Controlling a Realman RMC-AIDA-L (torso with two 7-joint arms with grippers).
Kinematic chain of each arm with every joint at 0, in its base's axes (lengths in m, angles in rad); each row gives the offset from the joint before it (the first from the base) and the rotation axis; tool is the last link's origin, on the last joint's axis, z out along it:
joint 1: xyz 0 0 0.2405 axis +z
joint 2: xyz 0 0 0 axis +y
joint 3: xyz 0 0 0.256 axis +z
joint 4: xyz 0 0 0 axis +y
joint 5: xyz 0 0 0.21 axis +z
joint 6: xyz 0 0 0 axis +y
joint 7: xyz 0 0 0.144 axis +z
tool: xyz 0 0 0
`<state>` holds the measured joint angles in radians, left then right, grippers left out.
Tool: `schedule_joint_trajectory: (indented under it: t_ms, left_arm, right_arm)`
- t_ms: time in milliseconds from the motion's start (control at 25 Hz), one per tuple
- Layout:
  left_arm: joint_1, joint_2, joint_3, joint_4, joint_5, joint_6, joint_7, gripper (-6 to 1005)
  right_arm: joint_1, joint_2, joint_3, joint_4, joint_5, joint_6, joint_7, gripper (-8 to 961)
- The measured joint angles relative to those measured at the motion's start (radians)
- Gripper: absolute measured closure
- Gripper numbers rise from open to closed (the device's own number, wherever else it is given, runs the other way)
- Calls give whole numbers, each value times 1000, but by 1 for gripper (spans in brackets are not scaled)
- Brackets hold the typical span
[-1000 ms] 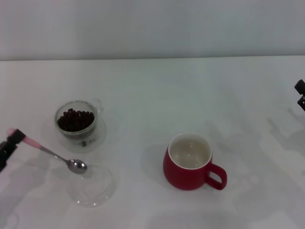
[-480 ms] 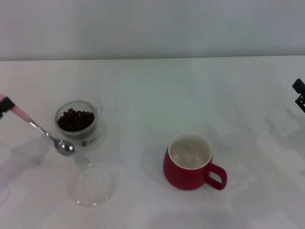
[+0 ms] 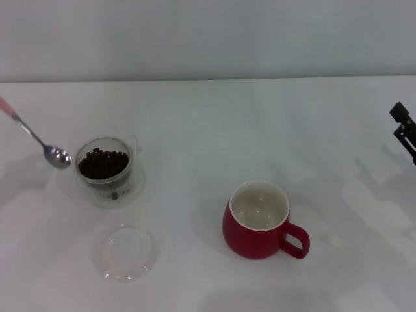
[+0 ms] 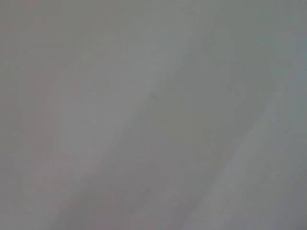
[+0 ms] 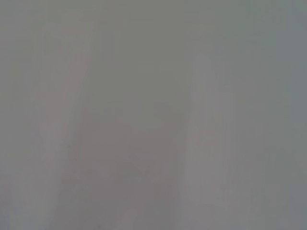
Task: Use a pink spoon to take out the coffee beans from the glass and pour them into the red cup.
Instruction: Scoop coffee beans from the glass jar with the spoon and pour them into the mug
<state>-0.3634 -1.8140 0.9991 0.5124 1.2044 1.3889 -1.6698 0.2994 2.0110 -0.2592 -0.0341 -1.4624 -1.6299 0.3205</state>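
Observation:
The pink spoon (image 3: 39,140) hangs tilted in the air at the far left of the head view. Its pink handle end runs off the left edge and its metal bowl (image 3: 57,156) is just left of the glass's rim, and looks empty. The glass (image 3: 104,164) holds the coffee beans (image 3: 102,162), a dark heap. The red cup (image 3: 257,221) stands upright to the right, its white inside empty and its handle at the lower right. My left gripper is out of view past the left edge. My right gripper (image 3: 403,130) shows as dark parts at the right edge.
A flat clear glass dish (image 3: 125,252) lies on the white table (image 3: 214,130) in front of the glass. A clear round base (image 3: 133,185) rings the glass's foot. Both wrist views show only blank grey surface.
The spoon has risen from over the flat dish and moved back and left; its bowl is now beside the glass's rim. The left gripper has left the view. The right gripper shifted slightly.

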Motion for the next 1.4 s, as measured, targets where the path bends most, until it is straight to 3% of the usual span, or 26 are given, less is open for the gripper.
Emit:
schedule_joint_trajectory:
  t_ms: [320,640,1040,1400]
  left_arm:
    - [-131,2,0,10,164,-124,-9,871]
    - [-219,0,0,3,290,-207,-9,871]
    - [-250,-24,9,-1,347,-212,-18,872]
    - [-208,-51,-3,-1,345,-229,-40,872]
  right_arm:
    - [35,1,0,41,1,-8,0,269]
    - [42,2,1,75,1,-50,1,268]
    - [47,2,3,106,2,-61,0,268]
    - [66,3,19,110,2,-48,0,268]
